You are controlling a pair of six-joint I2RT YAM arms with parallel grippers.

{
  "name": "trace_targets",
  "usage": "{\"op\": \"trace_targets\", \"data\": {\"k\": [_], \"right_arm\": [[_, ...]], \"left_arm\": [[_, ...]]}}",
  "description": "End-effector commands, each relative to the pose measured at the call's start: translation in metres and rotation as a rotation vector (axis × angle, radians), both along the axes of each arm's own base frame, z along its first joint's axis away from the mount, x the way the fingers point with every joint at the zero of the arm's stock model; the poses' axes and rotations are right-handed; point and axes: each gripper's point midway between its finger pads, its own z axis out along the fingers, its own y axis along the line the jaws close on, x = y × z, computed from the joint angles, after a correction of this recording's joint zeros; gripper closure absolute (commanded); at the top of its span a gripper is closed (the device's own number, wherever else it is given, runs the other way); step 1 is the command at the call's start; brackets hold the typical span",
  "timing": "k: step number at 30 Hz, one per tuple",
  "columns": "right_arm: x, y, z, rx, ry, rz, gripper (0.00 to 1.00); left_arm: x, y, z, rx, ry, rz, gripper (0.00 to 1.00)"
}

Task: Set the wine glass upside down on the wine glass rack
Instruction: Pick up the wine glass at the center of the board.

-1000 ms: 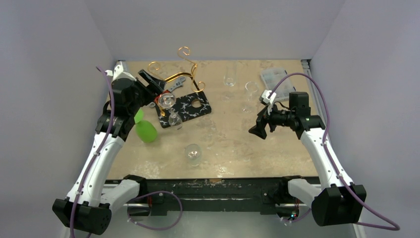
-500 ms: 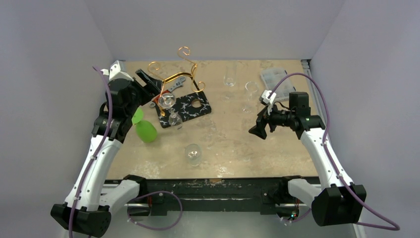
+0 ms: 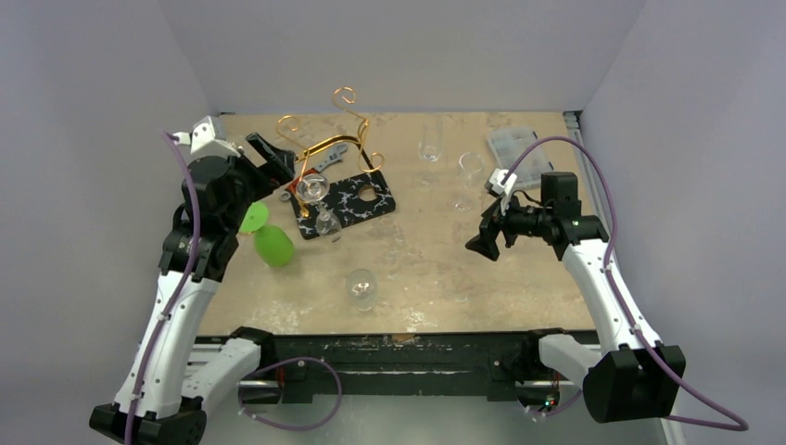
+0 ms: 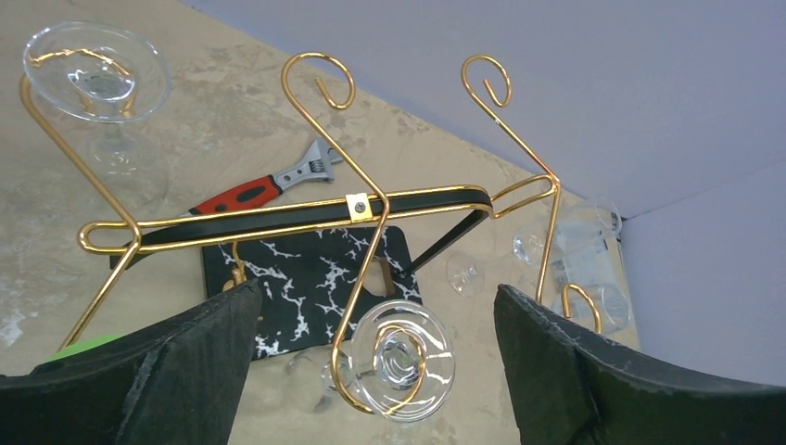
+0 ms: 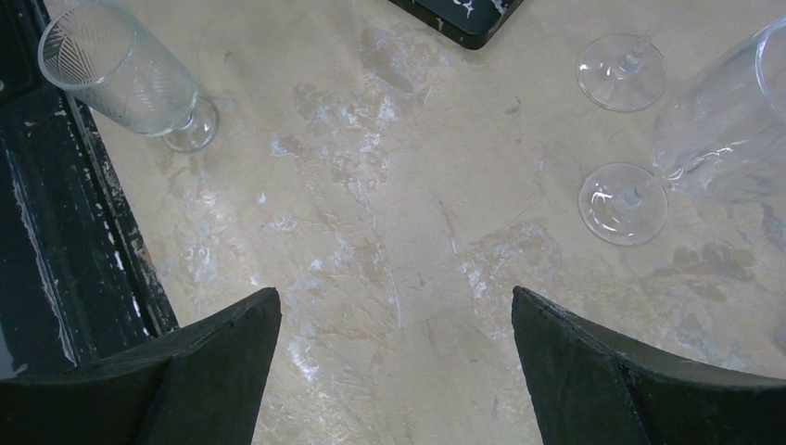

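Robot lab, plain walls (image 3: 399,46), scuffed table (image 3: 436,269)

A wine glass (image 4: 400,360) hangs inverted on the wine glass rack (image 4: 352,206) above the board (image 4: 306,278), a wrench (image 4: 250,193) behind that board.

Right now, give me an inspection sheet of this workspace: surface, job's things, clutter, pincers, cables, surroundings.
Surface: tan table, worn and blotchy.
Job's things: gold rack at the far left; three wine glasses hang upside down from its loops, one near the left pincer, one at an end loop, and a green one.
Clutter: wrench and black board by the rack; clear glasses; plastic box.
Pincers: left pincer open, facing the rack, holding nothing; right pincer open over bare table.
Cables: purple cable along each arm.
Surroundings: grey walls; nothing else seen.
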Motion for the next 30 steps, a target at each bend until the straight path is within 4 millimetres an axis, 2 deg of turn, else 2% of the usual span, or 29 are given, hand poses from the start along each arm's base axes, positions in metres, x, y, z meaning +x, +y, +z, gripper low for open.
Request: {"op": "trace_targets", "data": {"k": [1,11,17,20,26,30], "right_arm": [[-0.002,0.002,0.006,0.009,-0.027,0.023,0.08],[-0.004,0.003,0.005,0.008,-0.029,0.042,0.09],[-0.007,0.004,0.005,0.006,-0.037,0.064,0.08],[-0.011,0.005,0.005,0.007,-0.039,0.084,0.09],[-0.016,0.006,0.005,0.01,-0.044,0.113,0.08],[-0.018,0.007,0.005,0.01,-0.044,0.122,0.08]], "left_arm": [[-0.017,0.01,0.032,0.078,-0.093,0.001,0.06],[-0.045,0.004,0.03,0.126,-0.126,-0.09,0.0],[-0.063,-0.006,0.03,0.129,-0.161,-0.171,0.0],[-0.073,-0.017,0.03,0.119,-0.172,-0.242,0.0],[-0.101,-0.059,0.029,0.092,-0.19,-0.526,0.0],[-0.117,-0.072,0.025,0.076,-0.17,-0.632,0.01]]}}
